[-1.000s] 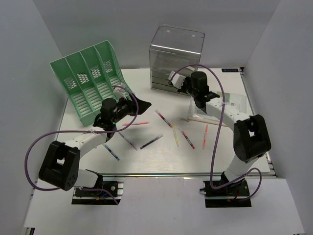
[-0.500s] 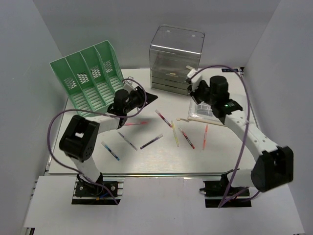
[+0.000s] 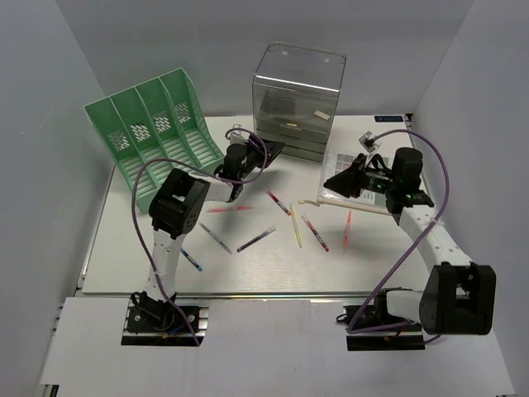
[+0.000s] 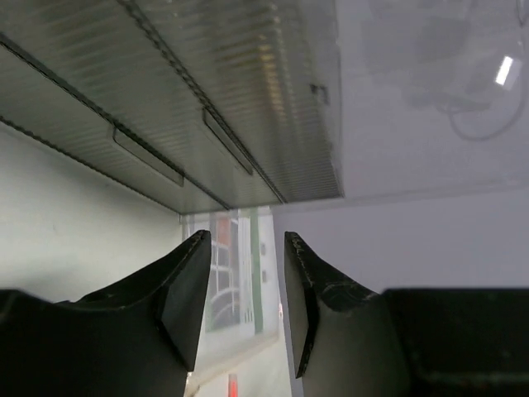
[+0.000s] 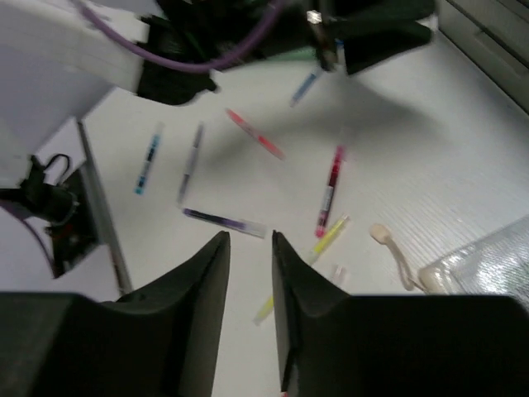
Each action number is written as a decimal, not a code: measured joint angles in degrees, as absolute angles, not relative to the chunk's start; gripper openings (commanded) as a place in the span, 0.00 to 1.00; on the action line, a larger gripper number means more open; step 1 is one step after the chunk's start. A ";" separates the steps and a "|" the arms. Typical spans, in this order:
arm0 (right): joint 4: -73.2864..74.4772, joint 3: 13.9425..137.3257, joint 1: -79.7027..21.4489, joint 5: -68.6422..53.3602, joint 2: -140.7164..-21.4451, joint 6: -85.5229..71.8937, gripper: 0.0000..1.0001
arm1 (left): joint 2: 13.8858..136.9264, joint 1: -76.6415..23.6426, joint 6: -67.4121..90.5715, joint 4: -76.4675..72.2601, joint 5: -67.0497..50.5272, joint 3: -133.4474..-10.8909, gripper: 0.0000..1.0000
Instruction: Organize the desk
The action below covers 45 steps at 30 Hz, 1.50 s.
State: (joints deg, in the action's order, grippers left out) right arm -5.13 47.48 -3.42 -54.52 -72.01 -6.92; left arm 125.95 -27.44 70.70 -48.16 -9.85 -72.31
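Left pincer hovers up by the clear drawer box, jaws parted a little under halfway, nothing between them. Right pincer hangs over the edge of the plastic wallet, a narrower gap and likewise empty. The surface lies flat and white between the pale walls, green file rack at its far left. It looks rigid and fixed, so not something to grip (the tidying happens on it). The loose pens strewn mid-surface look light, stiff and slick, and likely to roll. They're best pinched across the middle of the barrel, coming straight down so the fingertips meet that hard top gently
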 measured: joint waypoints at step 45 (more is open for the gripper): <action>-20.71 39.77 5.48 -70.57 -63.35 -14.63 0.26 | 142.12 -31.24 76.40 -54.35 5.08 -88.14 0.34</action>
